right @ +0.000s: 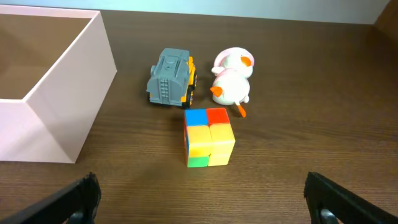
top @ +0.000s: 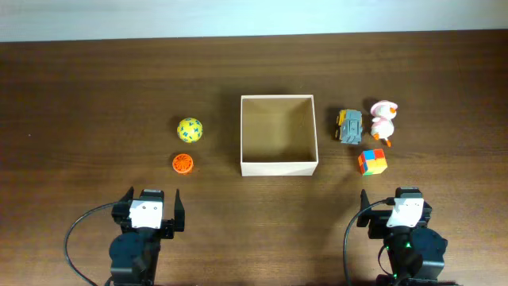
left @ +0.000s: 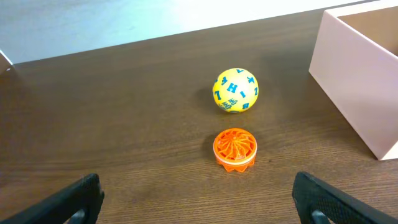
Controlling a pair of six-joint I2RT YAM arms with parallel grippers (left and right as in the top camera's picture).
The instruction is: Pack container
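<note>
Counter [top: 95,95] of dark wood carries the container [top: 279,168] at its middle, upright and open-topped, its tan floor showing. To its left, well apart from it, lie a ball [top: 190,129], yellow with blue marks, and, nearer the arms, an orange disc [top: 183,163]. The two are near each other but not touching. To the container's right a grey truck [top: 348,125] sits near the wall, a white duck [top: 383,121] just beyond it, and a cube [top: 371,161] of coloured squares nearer the arms. Left fingers [left: 74,200] are spread wide and hold nothing, facing the disc. Right fingers [right: 71,200] are likewise spread wide and hold nothing, facing the cube.
</note>
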